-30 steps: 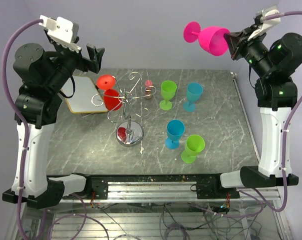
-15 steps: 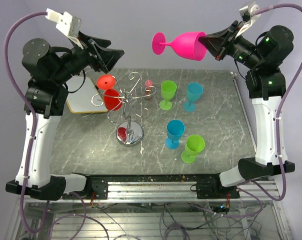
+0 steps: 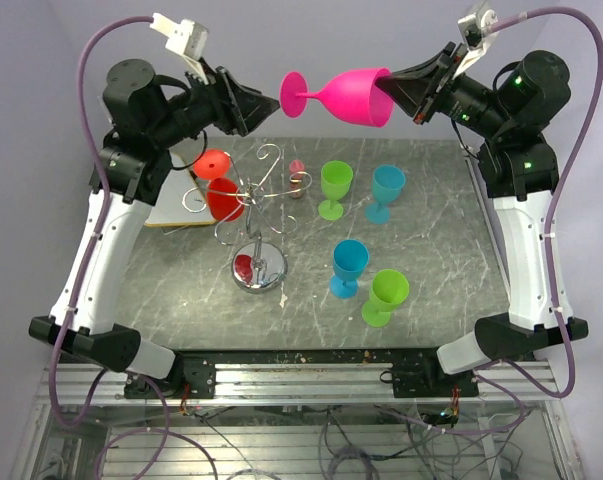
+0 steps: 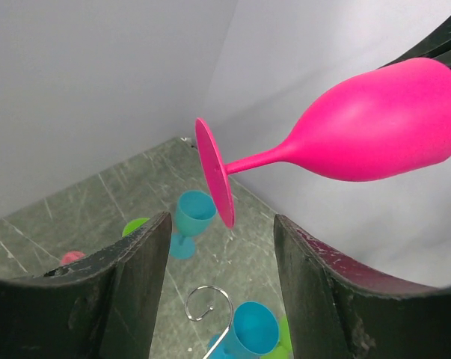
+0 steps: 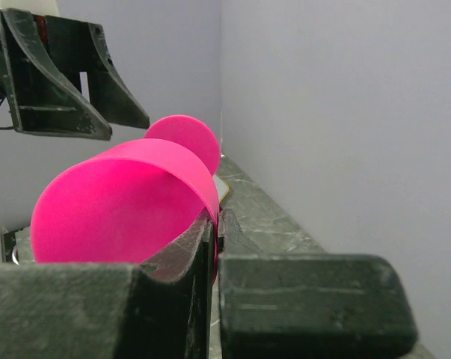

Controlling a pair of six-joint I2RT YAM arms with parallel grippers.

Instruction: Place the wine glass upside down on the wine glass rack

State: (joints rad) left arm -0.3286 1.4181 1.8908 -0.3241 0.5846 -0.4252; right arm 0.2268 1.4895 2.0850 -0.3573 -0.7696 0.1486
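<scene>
My right gripper (image 3: 399,93) is shut on the rim of a pink wine glass (image 3: 349,95) and holds it on its side high above the table, foot pointing left. In the right wrist view the rim (image 5: 203,196) is pinched between the fingers. My left gripper (image 3: 271,102) is open and level with the glass's foot (image 3: 293,93), just left of it. In the left wrist view the foot (image 4: 216,183) sits just beyond the open fingers. The wine glass rack (image 3: 258,215) stands on the table below, with a red glass (image 3: 221,190) hanging on its left side.
Two green glasses (image 3: 334,187) (image 3: 385,296) and two blue glasses (image 3: 385,190) (image 3: 348,266) stand upright to the right of the rack. A small pink piece (image 3: 297,168) sits behind the rack. A white board (image 3: 171,195) lies at the back left.
My right arm has carried the pink glass leftward, toward the middle. My left arm has swung right, so its open gripper now meets the glass's foot.
</scene>
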